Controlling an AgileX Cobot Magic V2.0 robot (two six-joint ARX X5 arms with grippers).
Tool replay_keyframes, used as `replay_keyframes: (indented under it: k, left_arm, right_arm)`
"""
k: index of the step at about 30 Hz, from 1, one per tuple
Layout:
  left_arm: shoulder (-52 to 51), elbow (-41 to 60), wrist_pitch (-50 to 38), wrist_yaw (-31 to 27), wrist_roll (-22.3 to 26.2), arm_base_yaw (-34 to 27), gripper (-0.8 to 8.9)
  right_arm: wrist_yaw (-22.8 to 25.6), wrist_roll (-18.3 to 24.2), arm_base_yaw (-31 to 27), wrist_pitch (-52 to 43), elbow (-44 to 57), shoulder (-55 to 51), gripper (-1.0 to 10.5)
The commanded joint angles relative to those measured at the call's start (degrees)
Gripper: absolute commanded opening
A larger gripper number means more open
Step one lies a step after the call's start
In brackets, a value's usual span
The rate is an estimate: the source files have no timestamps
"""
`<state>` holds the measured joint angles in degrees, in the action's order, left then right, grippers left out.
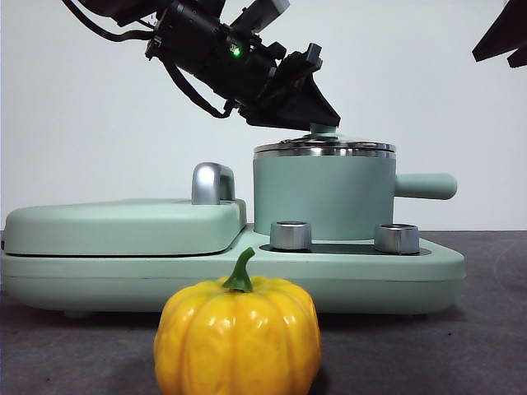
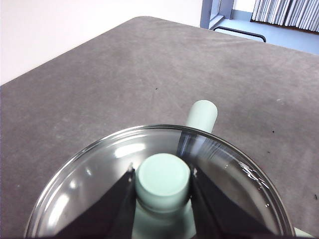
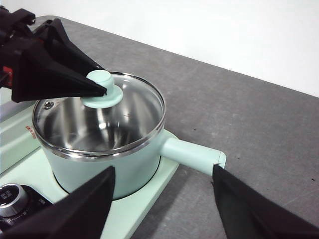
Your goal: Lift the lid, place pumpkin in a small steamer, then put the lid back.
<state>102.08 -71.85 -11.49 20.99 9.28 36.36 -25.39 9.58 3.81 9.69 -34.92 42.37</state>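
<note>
Yellow-orange pumpkin (image 1: 237, 341) with green stem; mint-green small steamer (image 1: 323, 197); grey table (image 1: 461, 346).

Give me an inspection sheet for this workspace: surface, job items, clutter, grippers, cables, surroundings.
Surface: grey table, a few dark specks.
Lid: seated on the small steamer.
Pumpkin: upright on the table in front of the base, not yet in the steamer.
Clutter: flat mint cover with chrome handle; two steel dials.
Left gripper: jaws at both sides of the lid knob.
Right gripper: open, hovers near the steamer handle.
Cables: black cable on the left arm.
Surroundings: white wall; blinds.
</note>
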Motion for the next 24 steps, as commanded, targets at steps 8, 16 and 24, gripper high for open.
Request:
replay_keyframes:
  k: [8, 16, 24]
  left_arm:
    - [1.11, -1.49, -0.42, -0.11, 0.37, 0.52, 0.07]
    - [-1.64, -1.62, -0.37, -0.22, 0.33, 0.52, 0.07]
    - [-6.91, -1.68, 0.37, -0.61, 0.31, 0.39, 0.07]
  right_arm:
    - [-0.11, -0.59, 0.20, -0.39, -0.83, 0.22, 3.1]
    - [-0.11, -0.61, 0.20, -0.39, -0.83, 0.22, 3.1]
    - [-0.13, -0.61, 0.20, -0.37, -0.83, 0.22, 3.1]
